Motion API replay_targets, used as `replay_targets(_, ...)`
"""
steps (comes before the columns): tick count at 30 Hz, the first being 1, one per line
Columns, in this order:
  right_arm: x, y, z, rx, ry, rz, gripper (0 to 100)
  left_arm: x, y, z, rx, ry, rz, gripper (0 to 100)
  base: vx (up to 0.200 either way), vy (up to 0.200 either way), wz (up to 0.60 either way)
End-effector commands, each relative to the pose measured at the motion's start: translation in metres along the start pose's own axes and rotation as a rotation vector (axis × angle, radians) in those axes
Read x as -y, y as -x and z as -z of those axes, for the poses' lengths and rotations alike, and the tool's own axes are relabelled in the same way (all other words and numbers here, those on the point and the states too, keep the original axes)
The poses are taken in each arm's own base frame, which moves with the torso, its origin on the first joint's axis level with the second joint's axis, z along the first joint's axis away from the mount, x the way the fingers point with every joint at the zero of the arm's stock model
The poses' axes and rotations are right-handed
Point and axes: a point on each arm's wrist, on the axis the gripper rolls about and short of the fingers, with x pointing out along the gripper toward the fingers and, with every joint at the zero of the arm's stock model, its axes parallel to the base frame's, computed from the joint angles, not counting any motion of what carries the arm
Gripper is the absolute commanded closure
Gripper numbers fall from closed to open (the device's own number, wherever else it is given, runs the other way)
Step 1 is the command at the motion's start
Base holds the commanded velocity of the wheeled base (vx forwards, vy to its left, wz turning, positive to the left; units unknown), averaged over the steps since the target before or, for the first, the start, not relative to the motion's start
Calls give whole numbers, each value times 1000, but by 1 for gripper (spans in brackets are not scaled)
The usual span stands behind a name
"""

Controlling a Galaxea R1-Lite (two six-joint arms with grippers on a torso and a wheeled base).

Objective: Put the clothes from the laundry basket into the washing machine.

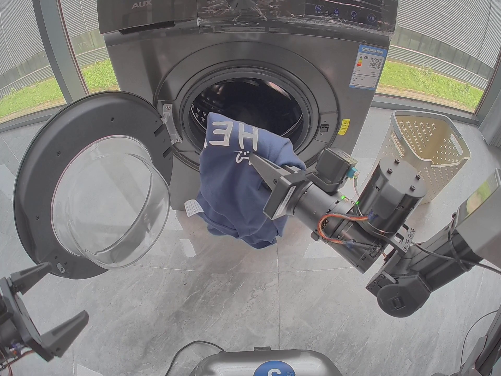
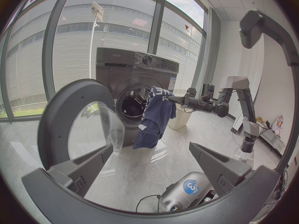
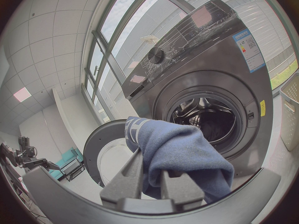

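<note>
Clamping a blue sweatshirt (image 1: 229,189), the right pincer (image 1: 254,159) hangs just before the open washing machine (image 1: 250,43); the garment is not yet inside. At far right the laundry basket (image 1: 428,142) looks emptied. The left pincer (image 1: 68,292) gapes apart.

A dark blue garment (image 1: 235,189) with white lettering hangs bunched before the drum opening (image 1: 261,103) of the grey front-loading washing machine (image 1: 261,43), whose door (image 1: 88,184) stands swung wide to the left, while the cream perforated laundry basket (image 1: 428,144) stands upright on the floor (image 1: 235,298) at its right.
</note>
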Motion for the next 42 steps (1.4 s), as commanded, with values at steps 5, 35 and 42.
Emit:
replay_targets(5, 9, -20, -20, 72, 9, 4, 100, -28, -110, 6, -208, 152, 151, 0, 0, 0, 0)
replay_targets(35, 6, -18, -26, 87, 5, 8, 100, -25, -276, 28, -143, 307, 293, 0, 0, 0, 0)
replay_targets(42, 4, -18, -25, 86, 3, 5, 100, -26, -291, 29, -121, 306, 285, 0, 0, 0, 0)
